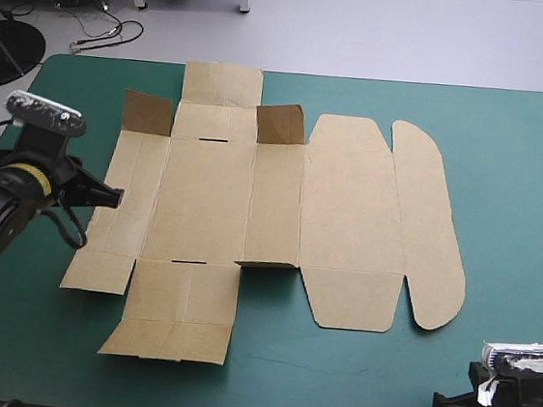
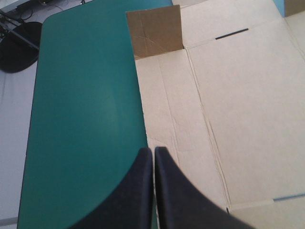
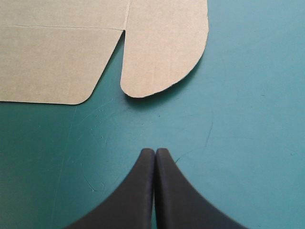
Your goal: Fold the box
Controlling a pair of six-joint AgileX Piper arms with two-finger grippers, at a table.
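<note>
Two small flaps (image 1: 282, 125) stand up at the far side of the box (image 1: 203, 206), which otherwise lies flat on the table (image 1: 516, 190). The left gripper (image 2: 153, 150), fingers pressed together and empty, is at the box's left edge; contact is unclear. The right gripper (image 3: 155, 151), likewise closed and empty, is off the box and partly cut off in the high view.

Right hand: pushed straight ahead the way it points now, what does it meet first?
Probably the box, at its rounded flap; only bare teal-green cover lies between it and the right hand. Height is unclear; it might pass over.
</note>
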